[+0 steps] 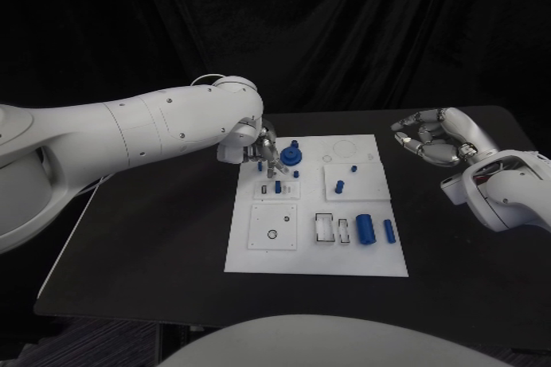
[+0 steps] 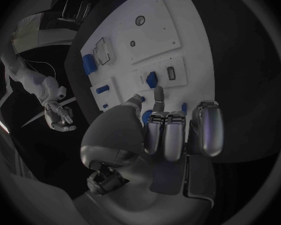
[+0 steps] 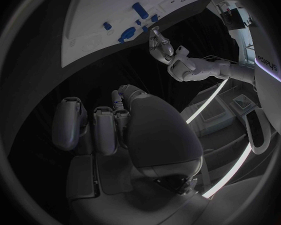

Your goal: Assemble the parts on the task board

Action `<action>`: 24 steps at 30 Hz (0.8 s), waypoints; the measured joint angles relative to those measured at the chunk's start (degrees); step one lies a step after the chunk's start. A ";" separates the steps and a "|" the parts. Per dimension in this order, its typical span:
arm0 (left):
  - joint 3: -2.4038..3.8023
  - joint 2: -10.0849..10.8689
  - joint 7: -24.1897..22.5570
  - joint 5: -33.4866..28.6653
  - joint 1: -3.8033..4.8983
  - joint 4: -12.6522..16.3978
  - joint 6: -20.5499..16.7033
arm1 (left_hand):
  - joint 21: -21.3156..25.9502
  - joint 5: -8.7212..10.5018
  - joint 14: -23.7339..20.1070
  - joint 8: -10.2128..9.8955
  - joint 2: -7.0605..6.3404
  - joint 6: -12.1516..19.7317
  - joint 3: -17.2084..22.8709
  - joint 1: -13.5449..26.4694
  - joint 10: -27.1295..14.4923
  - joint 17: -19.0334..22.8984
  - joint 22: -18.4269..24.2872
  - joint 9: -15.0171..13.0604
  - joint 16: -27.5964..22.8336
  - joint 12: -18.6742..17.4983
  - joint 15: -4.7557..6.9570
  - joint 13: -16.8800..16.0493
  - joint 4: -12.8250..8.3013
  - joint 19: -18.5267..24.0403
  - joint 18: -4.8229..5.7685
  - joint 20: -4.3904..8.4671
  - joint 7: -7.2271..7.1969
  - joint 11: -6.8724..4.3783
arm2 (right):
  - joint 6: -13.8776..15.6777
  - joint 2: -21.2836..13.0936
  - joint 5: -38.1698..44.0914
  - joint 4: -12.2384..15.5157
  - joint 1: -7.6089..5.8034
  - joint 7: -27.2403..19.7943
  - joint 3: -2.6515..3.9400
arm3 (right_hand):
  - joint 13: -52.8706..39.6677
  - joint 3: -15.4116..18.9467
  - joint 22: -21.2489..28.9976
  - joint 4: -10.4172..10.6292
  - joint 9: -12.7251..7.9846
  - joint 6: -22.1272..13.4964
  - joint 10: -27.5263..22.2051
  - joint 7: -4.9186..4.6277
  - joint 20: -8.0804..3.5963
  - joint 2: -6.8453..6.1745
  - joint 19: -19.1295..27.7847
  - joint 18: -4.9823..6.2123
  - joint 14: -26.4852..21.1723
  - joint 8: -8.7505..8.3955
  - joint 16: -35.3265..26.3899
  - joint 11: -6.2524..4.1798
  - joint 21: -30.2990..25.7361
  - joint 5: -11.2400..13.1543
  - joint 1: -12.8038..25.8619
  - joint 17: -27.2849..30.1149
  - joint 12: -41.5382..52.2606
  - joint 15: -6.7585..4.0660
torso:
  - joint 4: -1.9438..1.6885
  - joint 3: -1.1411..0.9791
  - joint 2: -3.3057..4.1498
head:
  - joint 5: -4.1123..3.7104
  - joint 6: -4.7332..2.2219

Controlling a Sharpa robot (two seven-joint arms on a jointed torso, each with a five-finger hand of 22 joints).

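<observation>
L hand [image 1: 255, 146] is hovering at the far-left corner of the task board [image 1: 316, 259], fingers [image 2: 158, 96] reaching down twd the blue block in the small slotted white plate. A blue disc is lying just beside the fingertips, on the side twd the board's middle, wide and flat; whether the fingers are actually pinching it or only touching is hard to say, head view being partly blocked by the hand, so can't tell grasp state. L hand is far nearer to it than R. R hand [image 1: 435, 138] is hanging off the board's far-right corner over the black surface [image 1: 150, 247], well apart from all parts, fingers curled in and holding nothing. Other parts: small blue pegs [image 1: 277, 187] near the L hand in a raised white plate section, two short blue pegs [image 1: 341, 186] in the middle-right section, a bigger blue cylinder [image 1: 365, 228] and a slimmer one [image 1: 389, 230] lying flat at the near-right, long axes running near-to-far. Board is looking like matte white plastic w/ cut slots and round holes; parts smooth, hard, glossy-ish blue; hands metallic silver; surface matte black.
</observation>
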State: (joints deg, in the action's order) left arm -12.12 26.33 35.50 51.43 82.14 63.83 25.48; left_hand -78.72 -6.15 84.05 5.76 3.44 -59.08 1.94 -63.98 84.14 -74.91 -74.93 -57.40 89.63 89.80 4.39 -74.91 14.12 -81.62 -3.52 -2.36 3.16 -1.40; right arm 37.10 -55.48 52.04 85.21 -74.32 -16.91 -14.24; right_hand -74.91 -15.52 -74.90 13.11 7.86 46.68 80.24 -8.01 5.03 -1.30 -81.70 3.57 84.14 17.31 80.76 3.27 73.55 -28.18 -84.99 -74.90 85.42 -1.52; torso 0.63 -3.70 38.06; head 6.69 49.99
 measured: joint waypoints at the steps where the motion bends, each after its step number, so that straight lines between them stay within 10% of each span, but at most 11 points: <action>1: 0.00 -0.05 0.01 0.00 -0.18 -0.04 0.02 | 0.00 -0.03 0.00 0.00 0.00 0.00 0.11 0.00 0.00 0.00 0.00 0.05 0.00 0.00 0.00 0.00 -0.11 0.00 0.00 0.00 0.00 0.00 | 0.00 -0.01 0.00 0.02 0.00 0.01 0.00 | 0.00 0.00 0.00 0.00 0.00 0.00 0.00 0.00 0.00 0.00 0.00 0.00 0.00 0.00 0.00 0.00 0.00 0.00 0.00 0.00 0.00 0.00 | 0.00 0.00 0.02 | 0.00 0.00; 24: 0.00 -0.40 0.03 0.06 -2.29 -0.64 0.02 | 1.33 -2.91 0.00 -1.46 0.71 -0.21 0.76 -0.72 -0.20 0.00 0.01 2.29 0.00 0.00 0.00 0.00 -1.71 0.63 0.00 -0.19 0.21 0.20 | 0.01 -0.07 0.02 0.12 0.00 0.18 0.00 | 0.00 -0.32 -0.04 0.01 -0.06 0.00 0.00 0.00 0.00 0.00 0.00 0.00 0.00 0.00 0.00 0.00 0.00 0.00 0.00 0.00 0.00 0.00 | 0.04 0.02 0.07 | -0.03 0.00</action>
State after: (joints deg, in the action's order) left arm -12.12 25.93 35.54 51.50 79.85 63.19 25.50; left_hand -77.39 -9.06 84.05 4.30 4.15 -59.29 2.70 -64.70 83.94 -74.91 -74.92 -55.11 89.63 89.80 4.39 -74.91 12.41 -80.99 -3.52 -2.56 3.37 -1.20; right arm 37.11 -55.55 52.06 85.33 -74.32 -16.74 -14.24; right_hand -74.91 -15.83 -74.94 13.12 7.80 46.68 80.24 -8.01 5.03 -1.30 -81.70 3.57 84.14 17.31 80.76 3.27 73.55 -28.18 -84.99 -74.90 85.42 -1.52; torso 0.67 -3.68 38.13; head 6.66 49.99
